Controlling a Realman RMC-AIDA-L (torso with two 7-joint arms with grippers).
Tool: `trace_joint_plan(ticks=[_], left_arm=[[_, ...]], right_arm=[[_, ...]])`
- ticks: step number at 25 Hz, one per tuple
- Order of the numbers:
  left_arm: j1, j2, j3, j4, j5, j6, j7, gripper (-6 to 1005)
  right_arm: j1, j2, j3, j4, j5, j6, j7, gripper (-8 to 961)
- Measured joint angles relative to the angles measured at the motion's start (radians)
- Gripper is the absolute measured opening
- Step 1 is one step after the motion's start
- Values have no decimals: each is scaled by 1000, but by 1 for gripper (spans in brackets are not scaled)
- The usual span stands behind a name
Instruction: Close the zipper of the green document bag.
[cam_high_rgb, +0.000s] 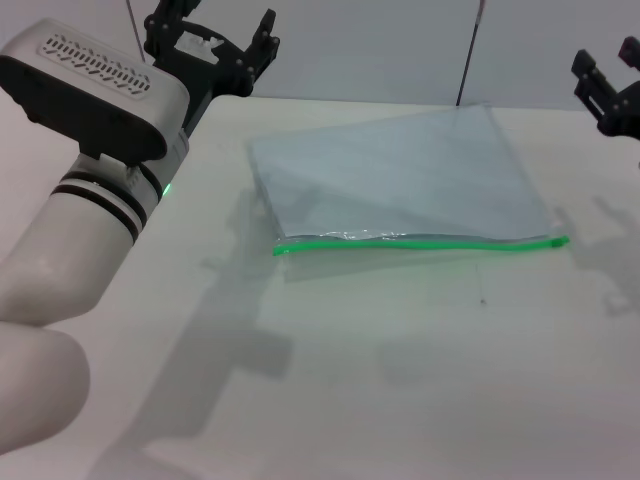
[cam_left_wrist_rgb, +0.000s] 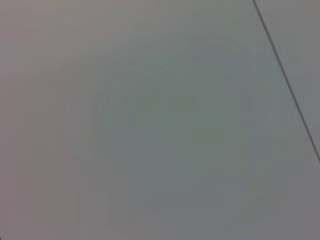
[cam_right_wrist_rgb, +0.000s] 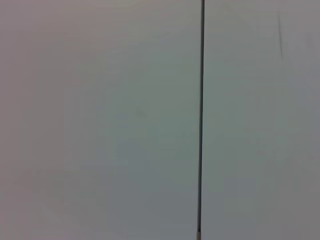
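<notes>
The zipper (cam_high_rgb: 420, 242) runs as a thin bright green line along the near edge of the green document bag (cam_high_rgb: 400, 175), from the bag's near left corner to its near right corner. The line wavers a little along its length, and on the left half I can see a pale sliver between the green strip and the plastic just behind it; whether that part is zipped or gaping I cannot tell. At the right end the strip finishes in a small green tab; I cannot pick out the slider for certain.

The bag itself lies flat on the white table (cam_high_rgb: 400, 380), a translucent grey-blue sheet turned slightly askew, its far corner reaching towards the back edge of the table. It sits in the middle of the table, a little towards the far side, and casts a faint shadow just in front of the zipper.

My left gripper (cam_high_rgb: 212, 40) hangs over the far left corner of the table, well apart from the bag, with its dark fingers spread and nothing between them. My left forearm, white with black bands and a lit green dot, fills the near left of the head view.

My right gripper (cam_high_rgb: 608, 85) is at the far right edge, off to the side of the bag's right corner and clear of it, fingers parted and empty.

Both wrist views show only blank pale surface crossed by a thin dark line.
</notes>
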Motion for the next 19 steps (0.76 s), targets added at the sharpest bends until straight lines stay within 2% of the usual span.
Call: trace_joint_plan(ticks=[4, 8, 19], left_arm=[[-7, 0, -1, -16, -6, -1, -5, 781], [-8, 0, -5, -18, -7, -2, -5, 780], [-6, 0, -10, -21, -7, -1, 3, 779]], right_arm=[[67, -1, 1, 118, 24, -21, -87, 572], [121, -2, 11, 202, 27, -45, -71, 572], [124, -9, 25, 204, 29, -54, 10, 572]])
